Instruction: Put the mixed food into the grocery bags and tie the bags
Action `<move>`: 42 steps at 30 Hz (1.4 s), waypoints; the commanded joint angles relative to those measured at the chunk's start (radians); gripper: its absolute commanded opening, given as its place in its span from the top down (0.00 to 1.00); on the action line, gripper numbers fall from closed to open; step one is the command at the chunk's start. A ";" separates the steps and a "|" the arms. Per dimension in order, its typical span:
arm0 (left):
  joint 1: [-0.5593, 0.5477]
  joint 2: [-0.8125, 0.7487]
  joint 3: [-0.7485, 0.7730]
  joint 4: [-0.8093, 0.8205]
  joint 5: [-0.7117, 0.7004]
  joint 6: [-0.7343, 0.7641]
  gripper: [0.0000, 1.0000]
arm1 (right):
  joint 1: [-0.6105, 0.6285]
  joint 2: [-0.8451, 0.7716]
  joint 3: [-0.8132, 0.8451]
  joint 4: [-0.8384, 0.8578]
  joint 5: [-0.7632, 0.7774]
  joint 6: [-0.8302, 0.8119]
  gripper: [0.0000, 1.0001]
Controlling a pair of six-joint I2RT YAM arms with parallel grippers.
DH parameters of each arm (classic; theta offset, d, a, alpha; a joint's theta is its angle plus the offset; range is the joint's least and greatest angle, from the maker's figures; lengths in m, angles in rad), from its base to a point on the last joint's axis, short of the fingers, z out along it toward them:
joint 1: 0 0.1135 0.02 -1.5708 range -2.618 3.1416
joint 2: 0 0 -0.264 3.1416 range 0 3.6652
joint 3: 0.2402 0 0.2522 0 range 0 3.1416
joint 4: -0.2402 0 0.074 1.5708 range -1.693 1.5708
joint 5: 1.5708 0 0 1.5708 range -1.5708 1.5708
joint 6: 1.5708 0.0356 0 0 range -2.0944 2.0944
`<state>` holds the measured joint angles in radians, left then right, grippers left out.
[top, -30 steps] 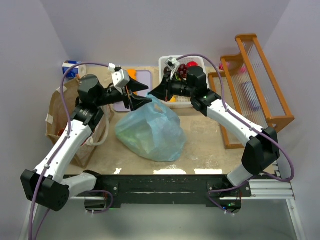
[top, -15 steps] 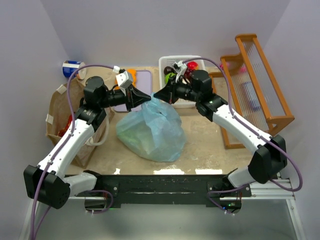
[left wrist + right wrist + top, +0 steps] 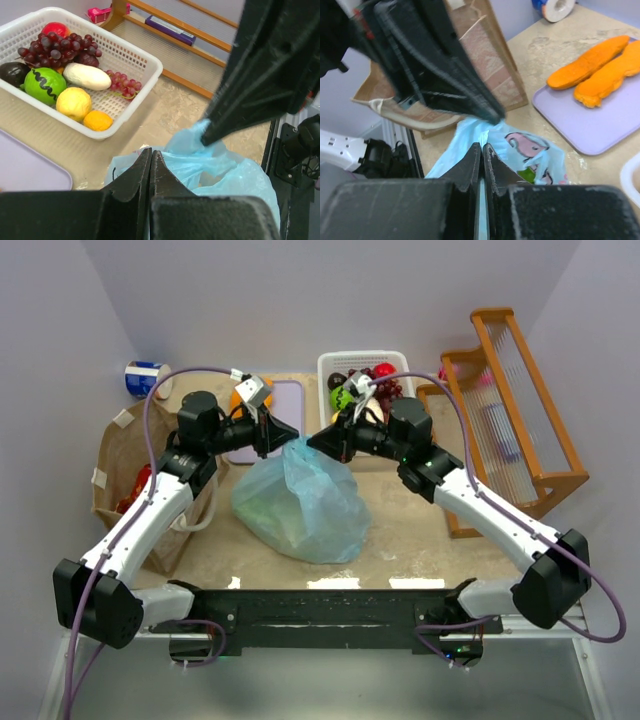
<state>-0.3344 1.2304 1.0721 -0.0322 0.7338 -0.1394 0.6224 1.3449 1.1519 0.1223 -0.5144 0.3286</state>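
Note:
The light-blue grocery bag point(image 3: 300, 502) sits bulging at mid-table, its top pulled up into a peak. My left gripper point(image 3: 294, 433) is shut on that peak from the left, and my right gripper point(image 3: 314, 440) is shut on it from the right, the tips almost touching. In the left wrist view the jaws point(image 3: 151, 153) are pressed together over blue film. The right wrist jaws point(image 3: 482, 148) pinch a thin strip of the bag point(image 3: 530, 150), and a green piece point(image 3: 528, 175) shows through it. More mixed food point(image 3: 65, 75) lies in the white basket point(image 3: 142, 60). The brown paper bag point(image 3: 120, 475) stands at the left.
A lilac board point(image 3: 600, 115) with two orange slabs point(image 3: 592, 65) lies behind the blue bag. A wooden rack point(image 3: 510, 410) fills the right side. A blue-and-white tape roll point(image 3: 146, 377) sits at the far left corner. The basket point(image 3: 335, 365) stands by the back wall.
My left gripper has shut on the bag's top. Both grippers have shifted only slightly, keeping the bag's top in a narrow peak; the right arm's elbow has swung outward to the right.

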 commanded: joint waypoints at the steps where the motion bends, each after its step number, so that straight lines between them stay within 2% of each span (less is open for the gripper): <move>1: 0.000 -0.011 0.014 0.063 -0.068 -0.065 1.00 | 0.051 -0.058 -0.023 0.039 0.007 -0.083 0.83; 3: 0.000 -0.016 0.006 0.074 -0.077 -0.072 1.00 | 0.056 -0.067 -0.034 0.037 0.010 -0.097 0.72; 8: 0.000 -0.012 0.006 0.071 -0.082 -0.074 1.00 | 0.065 -0.070 -0.049 0.037 0.004 -0.108 0.59; 9: 0.000 -0.014 0.006 0.071 -0.082 -0.075 1.00 | 0.066 -0.069 -0.049 0.031 0.008 -0.112 0.53; 11: 0.000 -0.016 0.005 0.071 -0.080 -0.074 1.00 | 0.072 -0.059 -0.049 0.027 0.008 -0.123 0.47; 21: 0.000 -0.019 0.005 0.069 -0.097 -0.080 1.00 | 0.137 -0.029 -0.029 -0.050 0.082 -0.244 0.32; 28: 0.000 -0.019 0.003 0.069 -0.096 -0.081 1.00 | 0.198 -0.006 -0.017 -0.078 0.221 -0.316 0.28; 31: 0.000 -0.016 0.002 0.069 -0.094 -0.081 1.00 | 0.212 0.000 -0.020 -0.073 0.296 -0.324 0.33; 32: 0.001 -0.017 0.002 0.069 -0.091 -0.080 1.00 | 0.212 0.000 -0.020 -0.067 0.312 -0.323 0.38; 34: 0.000 -0.017 0.000 0.069 -0.088 -0.081 1.00 | 0.214 0.002 -0.023 -0.059 0.358 -0.323 0.42; 38: 0.000 -0.017 0.000 0.066 -0.088 -0.075 1.00 | 0.215 0.007 -0.032 -0.018 0.422 -0.323 0.41; 42: 0.000 -0.016 0.000 0.066 -0.085 -0.074 1.00 | 0.214 0.020 -0.026 -0.001 0.401 -0.361 0.37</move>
<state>-0.3344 1.2304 1.0710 -0.0090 0.6472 -0.2012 0.8310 1.3514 1.1049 0.0666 -0.1467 0.0132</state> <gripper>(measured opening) 0.018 0.618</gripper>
